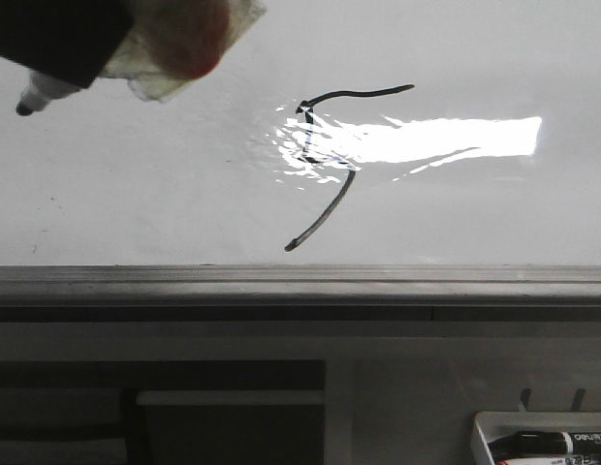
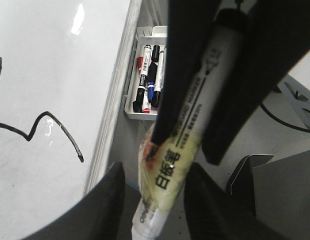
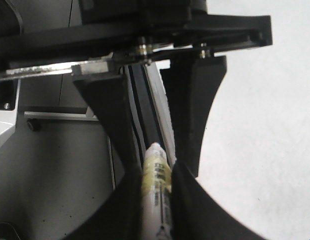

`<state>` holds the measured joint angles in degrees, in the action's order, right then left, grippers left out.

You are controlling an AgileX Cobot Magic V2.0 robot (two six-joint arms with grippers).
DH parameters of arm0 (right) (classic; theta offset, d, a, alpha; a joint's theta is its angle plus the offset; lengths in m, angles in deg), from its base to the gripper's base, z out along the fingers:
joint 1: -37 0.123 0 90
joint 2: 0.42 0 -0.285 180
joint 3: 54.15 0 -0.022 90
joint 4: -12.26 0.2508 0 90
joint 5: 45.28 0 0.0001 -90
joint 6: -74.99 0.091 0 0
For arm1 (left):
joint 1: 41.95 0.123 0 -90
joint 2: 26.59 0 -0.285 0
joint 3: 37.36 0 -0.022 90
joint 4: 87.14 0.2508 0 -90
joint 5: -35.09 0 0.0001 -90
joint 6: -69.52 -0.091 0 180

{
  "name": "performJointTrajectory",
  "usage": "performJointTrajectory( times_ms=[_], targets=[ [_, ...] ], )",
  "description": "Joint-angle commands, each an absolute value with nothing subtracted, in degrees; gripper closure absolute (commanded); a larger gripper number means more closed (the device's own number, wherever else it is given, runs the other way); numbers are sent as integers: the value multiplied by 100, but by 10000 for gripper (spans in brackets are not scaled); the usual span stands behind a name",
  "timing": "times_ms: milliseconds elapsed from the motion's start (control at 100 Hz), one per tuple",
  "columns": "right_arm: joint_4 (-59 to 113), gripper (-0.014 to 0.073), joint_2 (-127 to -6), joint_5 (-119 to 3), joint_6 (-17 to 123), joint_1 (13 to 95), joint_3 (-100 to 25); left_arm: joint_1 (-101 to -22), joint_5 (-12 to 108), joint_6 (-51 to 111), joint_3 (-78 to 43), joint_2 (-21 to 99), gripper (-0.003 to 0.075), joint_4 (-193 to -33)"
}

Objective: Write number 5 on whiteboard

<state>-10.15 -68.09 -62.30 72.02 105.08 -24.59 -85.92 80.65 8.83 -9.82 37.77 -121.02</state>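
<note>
The number 5 (image 1: 336, 201) is drawn in thin black strokes on the glossy whiteboard (image 1: 136, 194), partly washed out by a bright reflection. Part of its stroke (image 2: 55, 125) also shows in the left wrist view. A white marker (image 3: 156, 195) wrapped in yellowish tape is clamped in my right gripper (image 3: 157, 170), which is shut on it. My left gripper (image 2: 155, 172) is open, its fingers standing on either side of the marker (image 2: 195, 115) with gaps. In the front view the marker's tip (image 1: 34, 99) hangs over the board's far left, away from the 5.
A grey metal ledge (image 1: 300, 283) runs along the board's near edge. A white tray (image 2: 145, 112) beside the board holds several spare markers; its corner (image 1: 485, 431) shows low on the right in the front view. Cables lie off the board.
</note>
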Motion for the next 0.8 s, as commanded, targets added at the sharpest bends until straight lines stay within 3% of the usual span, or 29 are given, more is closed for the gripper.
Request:
performJointTrajectory(
  times_ms=[0, 200, 790],
  targets=[
    [-1059, 662, -6704, -5804, 7139, 10508, -2659, -8632, 7788, 941, -1168, 3725, 468, -12186],
    [-1014, 662, -6704, -5718, 7139, 10508, -2659, -8632, 7788, 941, -1168, 3739, 515, -12069],
    [-992, 662, -6704, -5851, 7139, 10591, -2659, -8632, 7789, 941, -1168, 3851, 522, -12107]
  ],
)
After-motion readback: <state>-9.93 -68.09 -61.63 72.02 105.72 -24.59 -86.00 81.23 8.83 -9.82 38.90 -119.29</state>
